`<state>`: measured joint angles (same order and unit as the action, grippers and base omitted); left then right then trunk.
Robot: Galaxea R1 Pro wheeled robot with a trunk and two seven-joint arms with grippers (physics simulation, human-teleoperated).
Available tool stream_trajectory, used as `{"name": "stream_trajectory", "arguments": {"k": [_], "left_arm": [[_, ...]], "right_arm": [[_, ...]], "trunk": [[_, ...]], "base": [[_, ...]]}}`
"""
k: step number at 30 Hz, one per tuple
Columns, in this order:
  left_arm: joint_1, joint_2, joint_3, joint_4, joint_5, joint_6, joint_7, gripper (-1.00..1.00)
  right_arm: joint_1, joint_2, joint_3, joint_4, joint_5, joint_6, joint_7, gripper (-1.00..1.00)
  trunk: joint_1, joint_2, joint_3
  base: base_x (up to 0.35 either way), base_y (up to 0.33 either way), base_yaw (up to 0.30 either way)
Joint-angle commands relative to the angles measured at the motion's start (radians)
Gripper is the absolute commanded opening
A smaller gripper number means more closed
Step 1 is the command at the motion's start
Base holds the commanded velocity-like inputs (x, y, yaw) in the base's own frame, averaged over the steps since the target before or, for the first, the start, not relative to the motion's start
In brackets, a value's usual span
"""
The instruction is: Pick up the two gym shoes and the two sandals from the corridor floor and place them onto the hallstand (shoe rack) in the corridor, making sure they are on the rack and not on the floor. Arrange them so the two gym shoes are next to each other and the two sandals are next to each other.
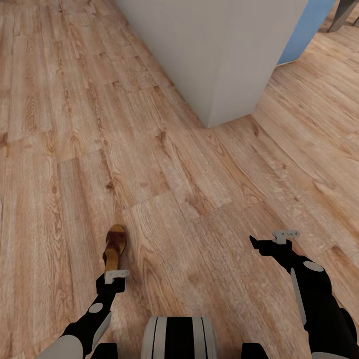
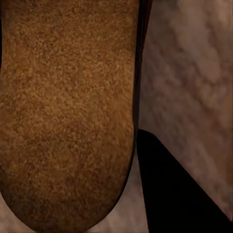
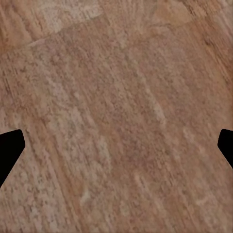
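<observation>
Close under the left gripper (image 1: 113, 267) hangs a sandal (image 1: 115, 246), pinched at its heel end (light, stiff-soled, likely swingy), above the corridor floor (image 1: 199, 199), while the right gripper (image 1: 259, 244) gapes wide, empty.

A pale grey wall corner (image 1: 219, 55) was seen ahead, centre-right. A blue panel (image 1: 304, 30) was seen just behind it at upper right; a grey furniture leg (image 1: 343, 15) was clipped at the top-right edge.
</observation>
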<state>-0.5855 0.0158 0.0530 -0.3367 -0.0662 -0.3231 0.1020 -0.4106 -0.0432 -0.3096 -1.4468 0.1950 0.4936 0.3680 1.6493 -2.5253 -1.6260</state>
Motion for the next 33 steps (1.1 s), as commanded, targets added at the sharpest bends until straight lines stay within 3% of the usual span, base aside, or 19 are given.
{"name": "stream_trajectory", "arguments": {"k": [1, 30, 33], "left_arm": [[0.0, 0.0, 0.004, 0.001, -0.012, -0.002, 0.004, -1.0], [0.001, -0.005, 0.001, -0.028, -0.012, -0.003, 0.002, -1.0], [0.001, -0.005, 0.001, -0.027, -0.012, -0.003, 0.002, -1.0]], "right_arm": [[-0.001, 0.0, -0.002, -0.001, 0.011, 0.003, 0.009, 1.0], [-0.001, 0.0, 0.0, 0.0, 0.011, 0.002, 0.009, 1.0], [-0.001, 0.001, 0.0, 0.0, 0.011, 0.002, 0.01, 1.0]], "trunk": [[0.0, 0.0, 0.0], [0.0, 0.0, 0.0], [-0.001, 0.001, 0.011]], "base": [[0.0, 0.0, 0.0], [0.0, 0.0, 0.0], [0.0, 0.0, 0.0]]}}
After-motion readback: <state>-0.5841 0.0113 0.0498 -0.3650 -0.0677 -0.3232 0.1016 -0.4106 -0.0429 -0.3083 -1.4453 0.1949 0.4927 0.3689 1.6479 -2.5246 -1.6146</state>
